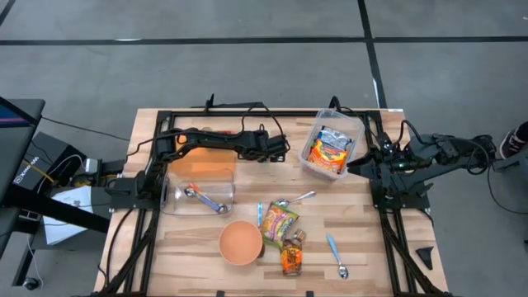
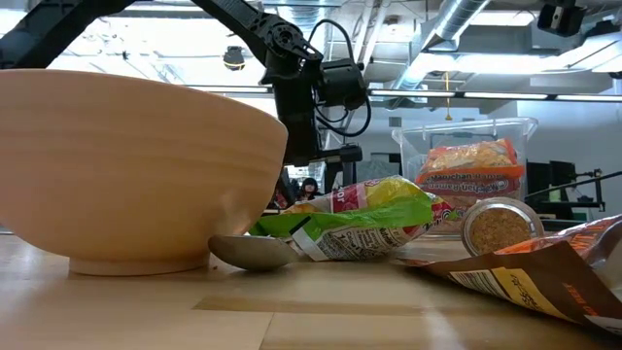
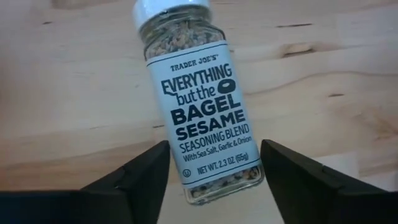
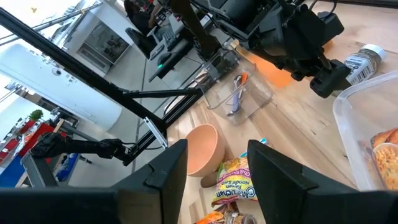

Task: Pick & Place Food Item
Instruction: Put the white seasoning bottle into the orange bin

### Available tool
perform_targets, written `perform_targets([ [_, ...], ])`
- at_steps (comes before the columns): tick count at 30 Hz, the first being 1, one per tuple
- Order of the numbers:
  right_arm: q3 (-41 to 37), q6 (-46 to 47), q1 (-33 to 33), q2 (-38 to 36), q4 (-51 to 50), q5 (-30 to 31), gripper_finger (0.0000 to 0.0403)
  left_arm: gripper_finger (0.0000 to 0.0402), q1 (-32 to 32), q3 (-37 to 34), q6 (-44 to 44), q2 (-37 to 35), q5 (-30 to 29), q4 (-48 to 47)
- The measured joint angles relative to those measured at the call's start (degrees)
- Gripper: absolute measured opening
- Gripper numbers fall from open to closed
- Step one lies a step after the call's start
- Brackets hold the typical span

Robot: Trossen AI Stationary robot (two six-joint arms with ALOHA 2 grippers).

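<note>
Grey concrete floor [image 1: 247,66] w/ dark seams; ceiling ducts [image 2: 466,19] overhead.

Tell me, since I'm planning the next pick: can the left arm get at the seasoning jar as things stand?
Probably yes. The left end effector is open, its fingers flanking the Everything But The Bagel seasoning jar lying on the bare wooden table, with nothing else between them.
</note>
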Motion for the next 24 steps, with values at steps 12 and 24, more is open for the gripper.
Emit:
perform_targets([
  [12,0.0,-0.1,0.1,0.0,0.2,-0.2,0.0163,0.0195,-3.0,0.1,3.7,-0.1,1.8,-0.5],
  [24,0.0,-0.1,0.1,0.0,0.2,-0.7,0.0163,0.0211,-11.7,0.2,9.3,-0.8,9.8,-7.0],
])
